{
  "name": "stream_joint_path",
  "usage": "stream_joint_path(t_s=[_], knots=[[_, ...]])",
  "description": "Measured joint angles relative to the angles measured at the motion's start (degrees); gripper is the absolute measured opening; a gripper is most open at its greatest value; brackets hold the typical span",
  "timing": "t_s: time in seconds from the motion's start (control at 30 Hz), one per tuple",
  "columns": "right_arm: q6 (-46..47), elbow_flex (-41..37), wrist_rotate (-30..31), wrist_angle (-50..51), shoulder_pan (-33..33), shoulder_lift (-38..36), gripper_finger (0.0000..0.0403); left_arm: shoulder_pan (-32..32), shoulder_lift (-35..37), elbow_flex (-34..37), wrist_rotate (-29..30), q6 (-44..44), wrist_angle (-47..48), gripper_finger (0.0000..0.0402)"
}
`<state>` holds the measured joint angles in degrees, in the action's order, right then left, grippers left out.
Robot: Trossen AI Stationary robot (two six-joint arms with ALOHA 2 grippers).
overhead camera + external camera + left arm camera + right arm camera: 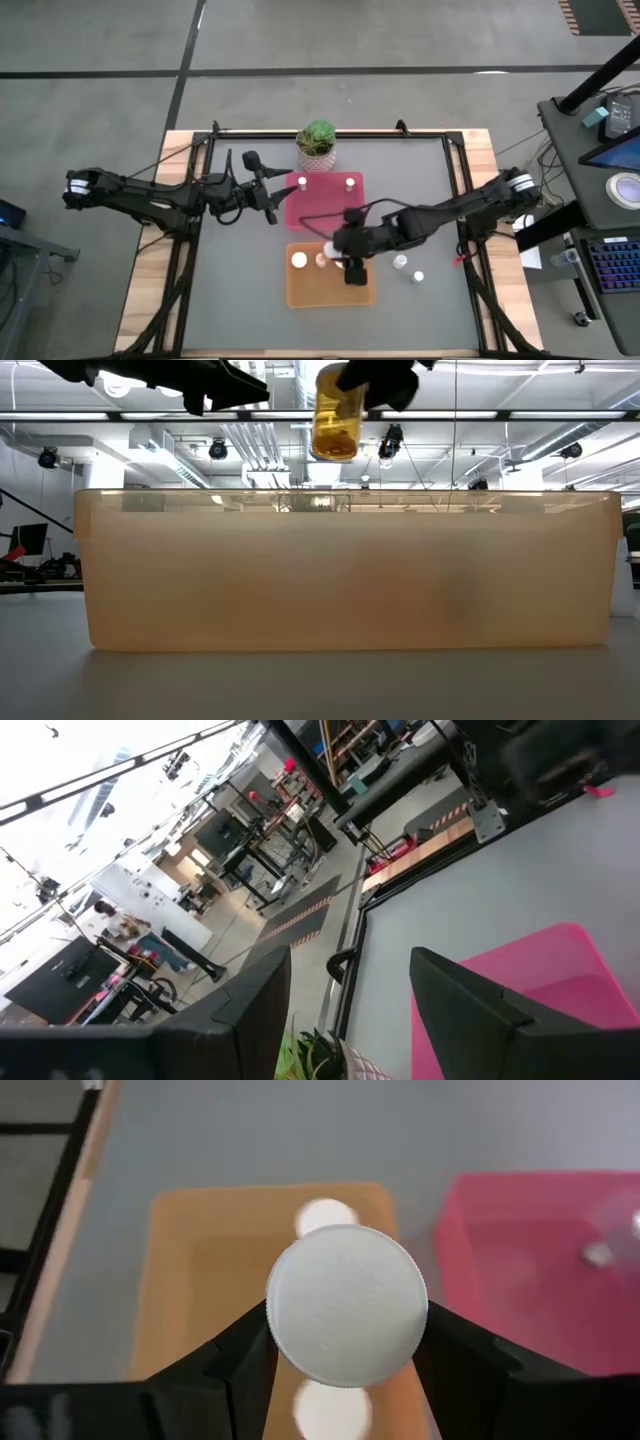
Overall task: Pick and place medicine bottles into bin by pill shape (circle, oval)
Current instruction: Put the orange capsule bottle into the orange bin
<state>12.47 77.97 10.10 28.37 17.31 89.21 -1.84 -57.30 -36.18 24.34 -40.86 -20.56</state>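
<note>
My right gripper (352, 268) hangs over the orange tray (300, 292), shut on an orange medicine bottle (335, 415) with a white cap (347, 1305). Two more bottles (299, 260) stand in that tray on their bases. The pink tray (325, 205) behind it holds two bottles (350, 182). Two loose bottles (400, 263) rest on the table right of the orange tray. My left gripper (275, 195) waits open at the pink tray's left edge, well above the table, with nothing between its fingers (470, 1010). My right gripper pinches the bottle's upper end, at or just under the cap's rim (275, 1325), between its two fingers (235, 1360). The cap faces back toward the wrist, so the fingers lie along the bottle. It hangs slightly tilted, base down, clear above the orange tray's wall (350, 570).
A green potted plant (318, 140) stands at the table's far edge behind the pink tray. Bare grey table surface (240, 300) lies left of and in front of the orange tray. A black frame (455, 180) runs around the table's edges.
</note>
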Motion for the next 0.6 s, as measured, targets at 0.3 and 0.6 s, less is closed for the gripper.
stream_joint_path(t_s=[0.3, 0.6], knots=[[-3.74, 5.54, -0.09, -1.9, 3.01, 8.79, 0.0199, -0.01, 0.0, 0.0, 0.0, 1.01, 0.06, 0.0191], [-2.95, 6.15, -1.75, -4.64, 3.84, 13.52, 0.0199, -0.03, 0.0, 0.0, -0.02, 3.03, 0.06, 0.0191]])
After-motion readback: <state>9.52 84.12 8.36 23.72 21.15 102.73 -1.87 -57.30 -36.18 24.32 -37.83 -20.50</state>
